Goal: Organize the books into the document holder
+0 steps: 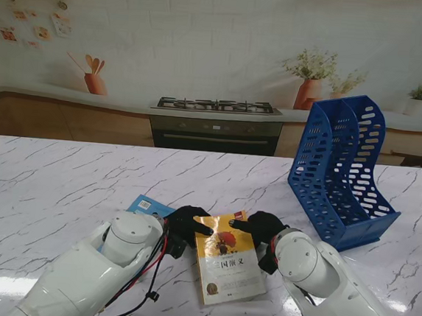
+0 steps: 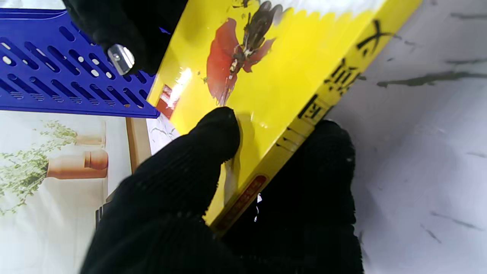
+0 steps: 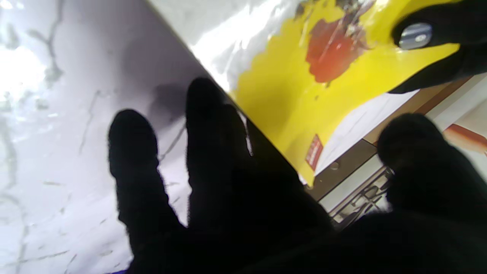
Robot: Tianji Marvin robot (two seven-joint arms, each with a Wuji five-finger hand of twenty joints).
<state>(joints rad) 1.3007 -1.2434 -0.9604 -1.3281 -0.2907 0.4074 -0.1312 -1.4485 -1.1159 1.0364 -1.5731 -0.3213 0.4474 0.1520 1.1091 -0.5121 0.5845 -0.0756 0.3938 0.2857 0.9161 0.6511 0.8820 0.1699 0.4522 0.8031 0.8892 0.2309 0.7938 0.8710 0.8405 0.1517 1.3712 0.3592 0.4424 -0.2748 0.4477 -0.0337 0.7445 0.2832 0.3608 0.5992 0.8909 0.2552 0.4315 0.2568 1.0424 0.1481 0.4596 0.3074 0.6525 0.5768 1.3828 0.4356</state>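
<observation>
A yellow book [image 1: 228, 264] with a red figure on its cover lies between my hands, its far end raised off the marble. My left hand [image 1: 186, 227] is shut on it: in the left wrist view the thumb [image 2: 213, 140] presses the cover of the yellow book [image 2: 289, 76] and the fingers [image 2: 323, 160] wrap under the spine. My right hand [image 1: 261, 226] is at the book's far right corner. Its fingers [image 3: 205, 125] lie along and under the edge of the yellow book [image 3: 304, 95], and its thumb [image 3: 411, 152] stands off the cover. The blue document holder [image 1: 347, 170] stands upright at the far right.
A blue book [image 1: 150, 206] lies partly hidden under my left forearm. The white marble table [image 1: 60, 189] stretches to the left and far side. A printed kitchen backdrop stands behind the table.
</observation>
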